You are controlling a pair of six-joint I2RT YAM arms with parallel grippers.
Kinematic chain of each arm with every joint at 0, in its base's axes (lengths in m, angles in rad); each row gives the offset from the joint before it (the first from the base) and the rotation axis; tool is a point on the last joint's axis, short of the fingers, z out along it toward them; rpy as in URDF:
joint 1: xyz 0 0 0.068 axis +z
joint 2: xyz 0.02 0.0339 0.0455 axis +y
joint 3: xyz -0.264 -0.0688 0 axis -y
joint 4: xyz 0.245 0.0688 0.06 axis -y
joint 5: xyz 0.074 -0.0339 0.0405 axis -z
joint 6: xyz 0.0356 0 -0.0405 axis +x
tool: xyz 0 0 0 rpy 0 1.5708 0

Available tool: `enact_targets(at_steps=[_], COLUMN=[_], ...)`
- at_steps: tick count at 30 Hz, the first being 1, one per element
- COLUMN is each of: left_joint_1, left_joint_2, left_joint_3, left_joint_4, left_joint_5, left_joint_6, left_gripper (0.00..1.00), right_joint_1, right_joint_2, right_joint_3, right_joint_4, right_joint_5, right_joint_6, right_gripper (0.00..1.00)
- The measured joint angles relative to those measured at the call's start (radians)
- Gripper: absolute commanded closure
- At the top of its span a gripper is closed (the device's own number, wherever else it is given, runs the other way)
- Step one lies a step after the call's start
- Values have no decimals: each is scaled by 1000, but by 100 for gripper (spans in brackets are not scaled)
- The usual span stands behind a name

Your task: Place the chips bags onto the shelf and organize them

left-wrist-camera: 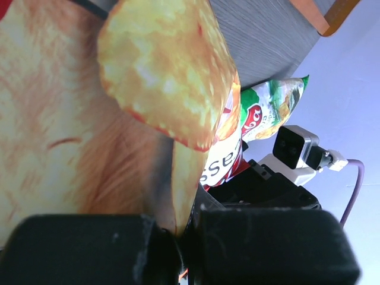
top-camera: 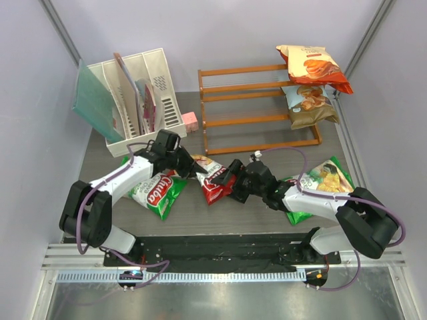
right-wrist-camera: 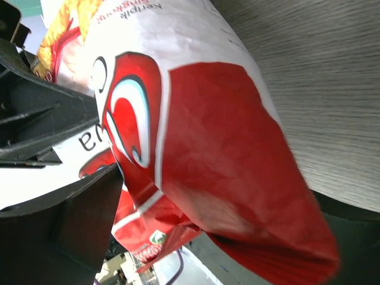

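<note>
Top view only: shelf holding 2 bags.
Red Chiba bag: glossy, creased.
Left gripper: pinching it.
Right gripper: I can't tell.

Bright even light; wrist close-ups blurred.

Pale lilac walls enclose a grey wood-grain table, evenly lit.

Red bag cropped at frame edges; green bag partly under rt arm.
</note>
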Motion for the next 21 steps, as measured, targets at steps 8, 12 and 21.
enact_targets(at_steps=[8,12,21], left_joint_1=[-24,-24,-28], left_joint_2=[-67,-93,-97], left_joint_3=[-49,-77,-86], left_joint_4=[2,3,-47], left_joint_5=[-3,-5,-14], left_joint_6=[-39,-46,-5], left_gripper=[100,100,54], right_joint_1=[12,12,21], right_joint_2=[13,22,-4], right_joint_3=[39,70,80], right_joint_4=[-5,-30,-58], right_joint_5=[69,79,64], right_joint_6=[18,9,-21], right_gripper=[15,56,85])
